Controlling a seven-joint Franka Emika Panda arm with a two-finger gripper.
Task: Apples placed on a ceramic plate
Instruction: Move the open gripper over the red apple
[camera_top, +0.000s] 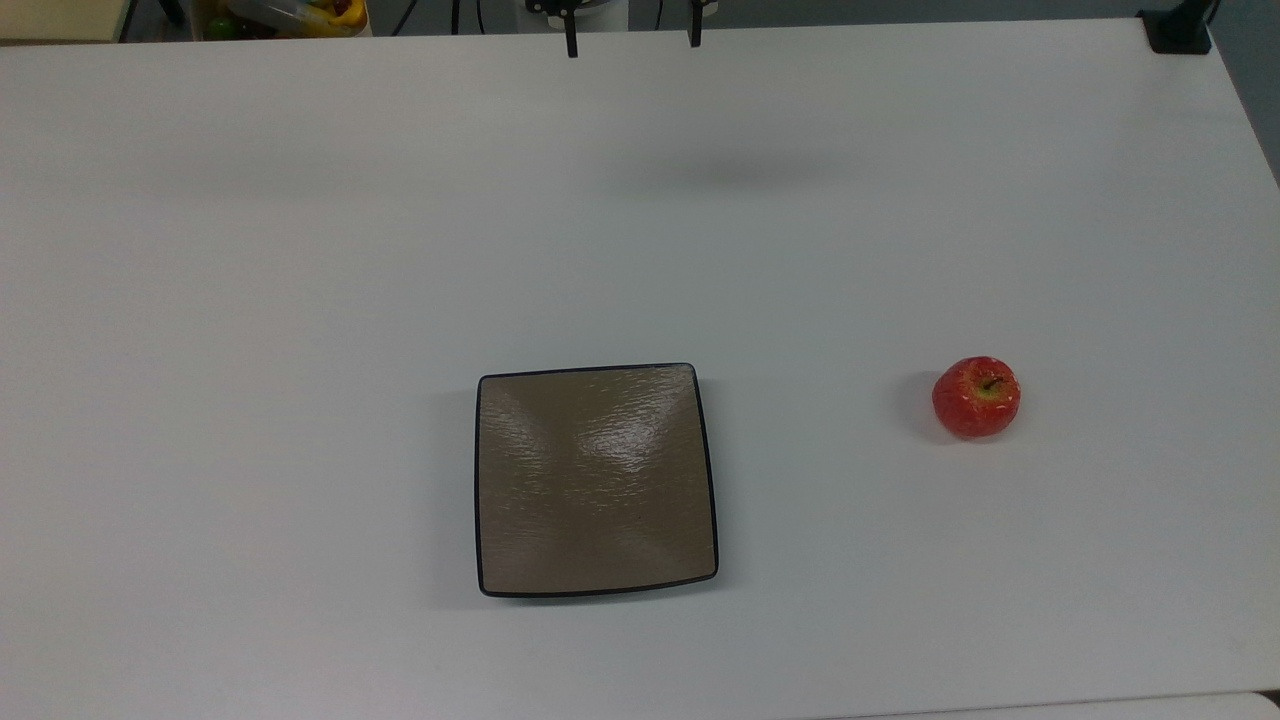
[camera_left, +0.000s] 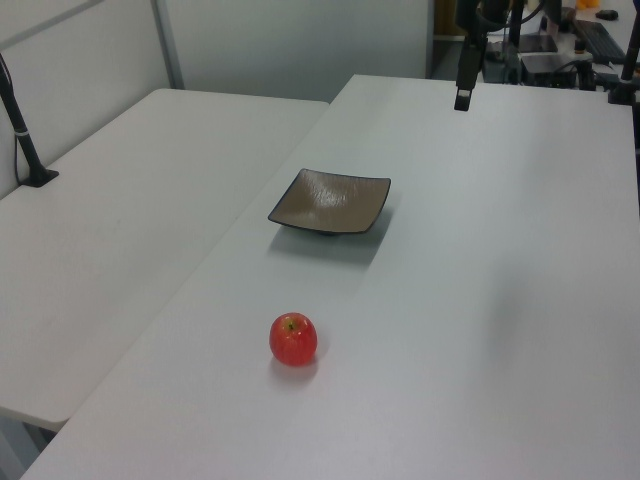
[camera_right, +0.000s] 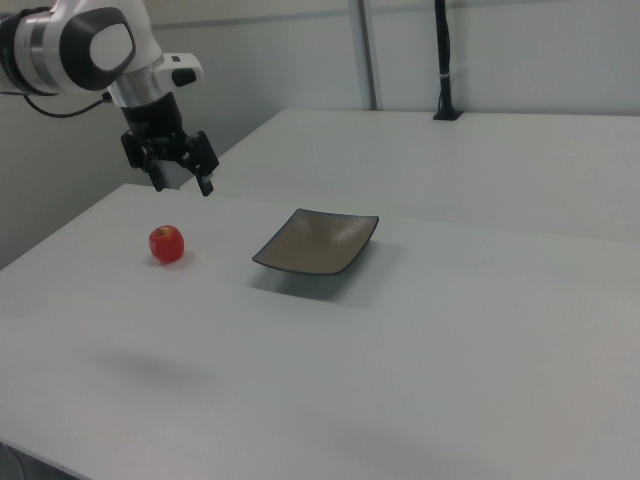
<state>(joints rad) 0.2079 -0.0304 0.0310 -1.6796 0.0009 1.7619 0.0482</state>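
- The apple (camera_top: 976, 397) sits on the white tabletop (camera_top: 300, 250), stem up, with a yellow-green patch around the stem.
- It lies well apart from the ceramic plate (camera_top: 596, 480), out to the top view's right of it, with bare tabletop between the two.
- The plate is square, glossy taupe-brown with a rippled surface and a thin black rim, and it carries nothing.
- In the left view the apple (camera_left: 293, 339) is nearer the camera than the plate (camera_left: 331, 201); in the right view the apple (camera_right: 167, 243) is to the right view's left of the plate (camera_right: 318, 242).
- The gripper (camera_right: 183, 183) hangs in the air above the tabletop, higher than the apple and touching neither thing.
- Its jaws stand wide apart and hold nothing; in the top view the two dark fingertips (camera_top: 572, 44) show at the top edge with a clear gap between them.
- In the left view the gripper (camera_left: 463, 98) hangs beyond the plate.
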